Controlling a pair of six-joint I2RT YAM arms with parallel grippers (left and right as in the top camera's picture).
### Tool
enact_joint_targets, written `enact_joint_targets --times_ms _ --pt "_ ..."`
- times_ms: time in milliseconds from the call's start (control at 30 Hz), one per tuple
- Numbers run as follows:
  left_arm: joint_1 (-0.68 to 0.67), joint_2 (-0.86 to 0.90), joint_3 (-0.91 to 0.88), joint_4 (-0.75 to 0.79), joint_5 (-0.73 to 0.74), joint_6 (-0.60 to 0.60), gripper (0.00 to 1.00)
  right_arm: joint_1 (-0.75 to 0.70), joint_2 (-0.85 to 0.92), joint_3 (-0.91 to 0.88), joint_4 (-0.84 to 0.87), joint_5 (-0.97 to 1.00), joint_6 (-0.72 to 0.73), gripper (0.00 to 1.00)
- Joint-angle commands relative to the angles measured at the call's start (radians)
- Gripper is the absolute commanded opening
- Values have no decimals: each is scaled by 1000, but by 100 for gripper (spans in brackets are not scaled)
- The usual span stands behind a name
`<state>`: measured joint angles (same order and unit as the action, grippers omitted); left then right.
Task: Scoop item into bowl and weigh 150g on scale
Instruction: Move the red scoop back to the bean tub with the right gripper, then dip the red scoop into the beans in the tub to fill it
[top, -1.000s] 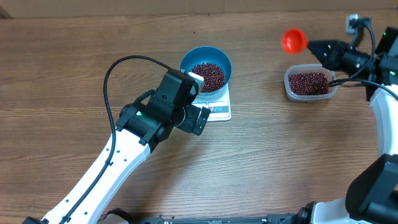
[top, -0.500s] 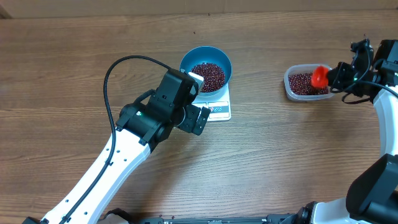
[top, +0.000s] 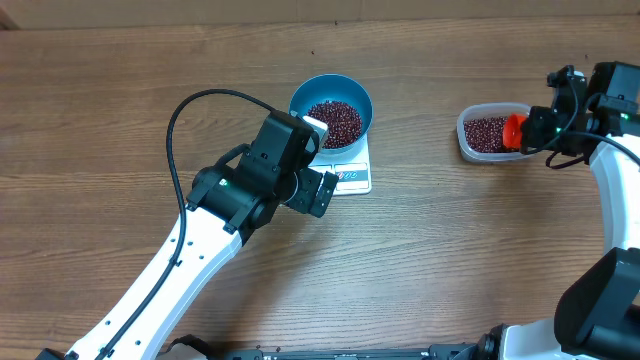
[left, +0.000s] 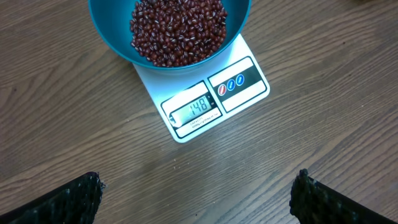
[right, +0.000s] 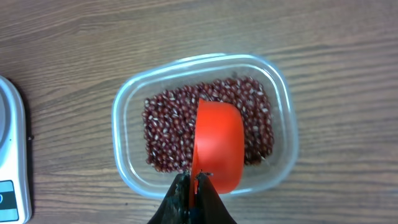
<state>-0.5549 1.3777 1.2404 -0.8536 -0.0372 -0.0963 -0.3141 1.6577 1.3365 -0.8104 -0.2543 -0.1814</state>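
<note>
Overhead, the left arm (top: 180, 250) slants up from the lower left, its wrist just beside the scale's (top: 352, 176) display edge. The left fingers (left: 68, 202) are spread wide and hold nothing above the table (top: 450, 260). The blue bowl (top: 300, 100) of beans (left: 177, 31) sits on the scale's rear half, and the display faces the robot. The right arm (top: 610, 190) reaches left from the right edge. The right fingers (right: 186, 202) are clamped on the handle of a red scoop (right: 217, 146), which points away from them, crosswise over the beans in the clear tub (right: 124, 112).
</note>
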Motion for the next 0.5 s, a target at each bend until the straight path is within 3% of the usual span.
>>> enact_joint_targets --times_ms 0,467 --pt "-2 8 12 0 5 22 99 26 4 4 16 9 -11 4" --pt "-2 8 12 0 5 22 100 40 86 4 8 18 -11 4"
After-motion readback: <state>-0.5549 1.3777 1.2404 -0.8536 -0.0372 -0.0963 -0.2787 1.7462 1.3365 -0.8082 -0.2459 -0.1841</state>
